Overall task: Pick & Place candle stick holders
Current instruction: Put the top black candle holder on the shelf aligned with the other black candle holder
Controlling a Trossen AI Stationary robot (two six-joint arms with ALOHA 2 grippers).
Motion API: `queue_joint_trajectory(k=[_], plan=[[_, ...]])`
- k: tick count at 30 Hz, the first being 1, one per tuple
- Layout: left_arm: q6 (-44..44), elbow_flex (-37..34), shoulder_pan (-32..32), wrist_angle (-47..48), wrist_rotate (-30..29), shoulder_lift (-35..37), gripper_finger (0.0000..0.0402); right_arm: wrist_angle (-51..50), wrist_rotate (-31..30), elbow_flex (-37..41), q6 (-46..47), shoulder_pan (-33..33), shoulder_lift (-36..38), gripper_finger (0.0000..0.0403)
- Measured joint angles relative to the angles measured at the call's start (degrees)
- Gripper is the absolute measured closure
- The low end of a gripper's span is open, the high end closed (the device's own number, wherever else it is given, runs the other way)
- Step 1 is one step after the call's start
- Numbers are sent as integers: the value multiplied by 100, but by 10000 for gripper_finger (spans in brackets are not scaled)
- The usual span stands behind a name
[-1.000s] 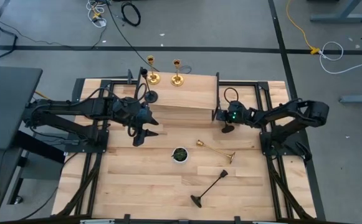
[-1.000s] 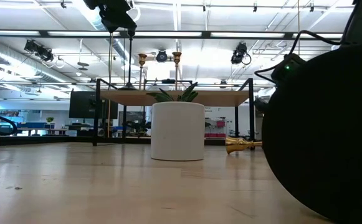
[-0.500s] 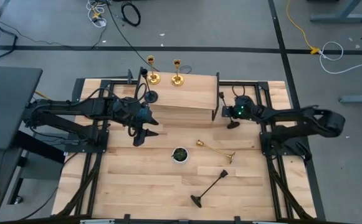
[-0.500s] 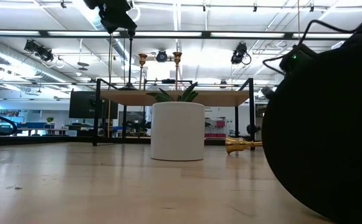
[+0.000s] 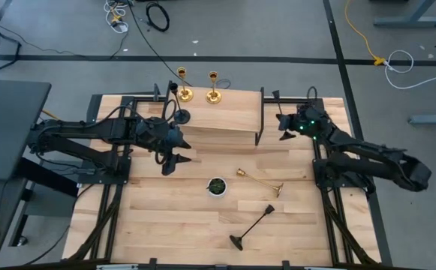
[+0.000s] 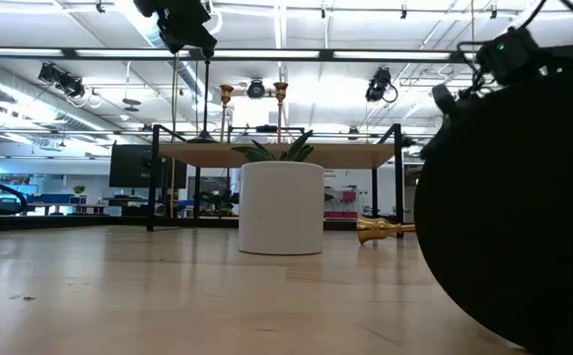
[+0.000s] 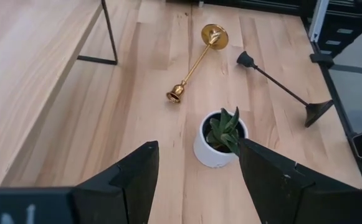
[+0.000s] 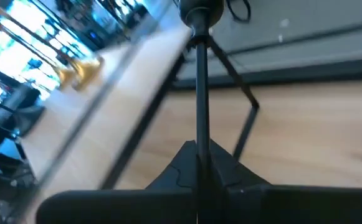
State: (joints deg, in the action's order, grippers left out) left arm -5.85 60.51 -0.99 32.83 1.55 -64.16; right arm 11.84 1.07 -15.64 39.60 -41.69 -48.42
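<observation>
Black and slender, a candle stick holder [image 8: 200, 93] is clamped between the fingers of the right gripper [image 5: 284, 124], which is seen in the upper right of the high view, just right of the raised wooden shelf [image 5: 221, 120]; the step in hand is judged to be the carrying of this holder to the shelf, where two gold holders [image 5: 184, 84] and one standing black holder [image 5: 178, 114] are already set upright; for this to be done well, the stem should be kept vertical, the base should be brought fully over the shelf edge before it is lowered, and the grip should be released only once the base is flat; the gold pair should be given a wide berth so that nothing is toppled. The left gripper [image 7: 193, 177] is held with its fingers apart over the tabletop [image 5: 172, 225] near the frame centre, above a small white pot with a plant [image 7: 219, 138]; nothing is held in it. A fallen gold holder [image 5: 259, 180] and a fallen black holder [image 5: 252, 226] are seen lying on the tabletop in the lower middle of the high view; the clamped stem is shown plainly only by the right wrist view; in the low view the right side is blocked by a large dark shape, and the pot, the gold base and the shelf with its upright gold pair are made out.
</observation>
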Motion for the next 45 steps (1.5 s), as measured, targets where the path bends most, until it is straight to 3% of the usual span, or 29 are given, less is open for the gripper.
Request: queue_joint_trajectory(k=[6,18,26,34,40,45], plan=[[0,0,0,-161,-73,0,179,332,467,-2,-337,-201,631,403],[-1,0,-2,-589,-342,0,179,2906,2517,-9,-226,-227,933,403],[-68,0,0,-654,-579,0,179,4086,2721,-28,-99,-91,826,403],[-105,0,0,-672,-667,0,179,4238,2775,-802,-1037,651,225,403],[-106,0,-2,-670,-670,0,179,4276,2639,-1258,-1632,1175,-669,403],[-103,0,-2,-670,-667,0,179,4949,2854,-1619,-2127,1561,-1483,403]])
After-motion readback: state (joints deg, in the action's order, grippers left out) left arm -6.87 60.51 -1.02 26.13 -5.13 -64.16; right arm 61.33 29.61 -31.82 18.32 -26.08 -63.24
